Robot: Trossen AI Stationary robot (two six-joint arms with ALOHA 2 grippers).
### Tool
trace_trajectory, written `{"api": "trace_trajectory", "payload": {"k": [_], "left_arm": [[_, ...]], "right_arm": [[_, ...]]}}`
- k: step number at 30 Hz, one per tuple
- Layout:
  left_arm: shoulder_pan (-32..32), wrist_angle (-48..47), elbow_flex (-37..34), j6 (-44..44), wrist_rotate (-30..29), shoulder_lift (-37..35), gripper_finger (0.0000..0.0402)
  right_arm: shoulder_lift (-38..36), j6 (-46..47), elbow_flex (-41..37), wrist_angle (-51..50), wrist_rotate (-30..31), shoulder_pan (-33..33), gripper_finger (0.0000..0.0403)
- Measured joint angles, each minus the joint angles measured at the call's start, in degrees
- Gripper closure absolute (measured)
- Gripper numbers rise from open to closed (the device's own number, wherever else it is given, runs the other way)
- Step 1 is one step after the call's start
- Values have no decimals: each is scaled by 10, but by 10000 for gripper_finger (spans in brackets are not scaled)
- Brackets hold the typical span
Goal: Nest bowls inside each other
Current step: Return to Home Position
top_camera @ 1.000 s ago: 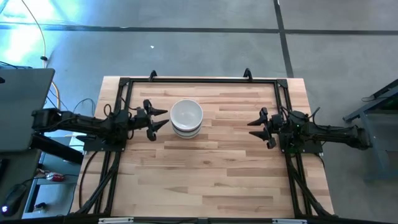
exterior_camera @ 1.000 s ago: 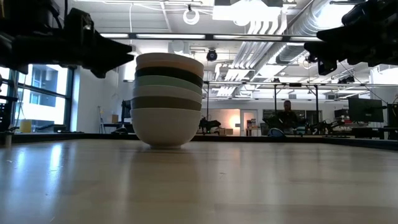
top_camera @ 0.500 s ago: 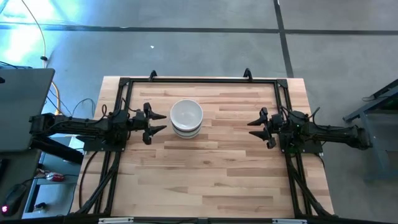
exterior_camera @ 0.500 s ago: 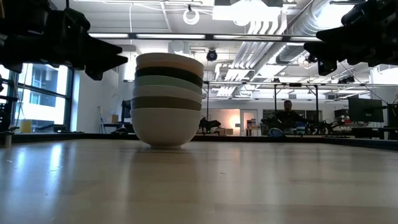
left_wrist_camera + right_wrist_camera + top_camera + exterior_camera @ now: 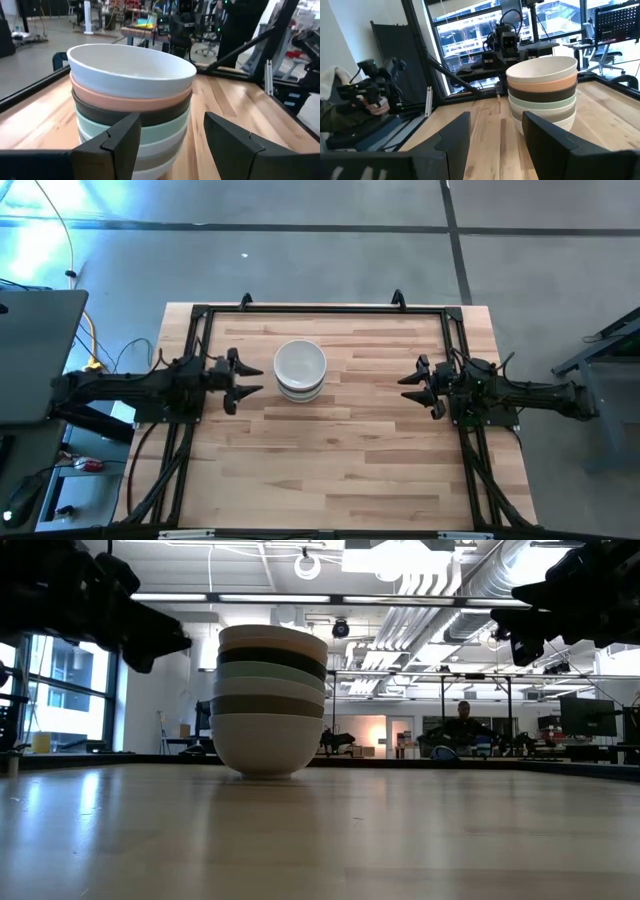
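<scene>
Nested stack of smooth round bowls (image 5: 300,370), white on top, stands just ahead of the left gripper (image 5: 252,379), jaws spread, empty. It's well ahead of the right gripper (image 5: 408,387), which is also spread and empty. Risk: if the left arm swings forward going home, a fingertip clips a rim and the tall stack tips or slides.

I work in a robotics lab, set in an open industrial hall. There's bare concrete floor (image 5: 320,260) around my wooden surface (image 5: 340,450), with exposed ducts (image 5: 440,580) and strip lights (image 5: 400,600) overhead. A person (image 5: 462,725) sits near a monitor (image 5: 585,718), and my left arm stands by big windows (image 5: 465,40).
</scene>
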Motion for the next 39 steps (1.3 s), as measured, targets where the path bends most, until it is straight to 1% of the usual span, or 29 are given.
{"api": "trace_trajectory", "payload": {"k": [4, 8, 13, 15, 18, 22, 31, 37, 39], "left_arm": [[0, -110, 51, 21, -2, -28, 195], [0, -195, 93, 46, -19, -49, 195], [0, -202, 88, 49, -23, -69, 195], [0, -209, 79, 49, -40, -73, 195], [0, -217, 69, 45, -84, -75, 195], [0, -214, 64, 67, -142, -75, 195], [0, -182, 57, 158, -211, -76, 195], [0, -41, -19, 160, -213, -76, 195], [0, -34, -25, 159, -213, -78, 195]], "right_arm": [[0, 0, 0, 0, 0, 0, 231], [0, -7, 0, 0, 5, 0, 231], [0, -8, 0, 1, 6, 0, 231], [0, -7, 0, 1, 6, 0, 231], [0, -1, 0, 1, 6, 0, 231], [0, -2, 0, 1, 6, 0, 231], [0, -25, 0, 1, 6, 0, 231], [0, -24, 0, 1, 6, 0, 231], [0, -21, 0, 1, 6, 0, 231]]}}
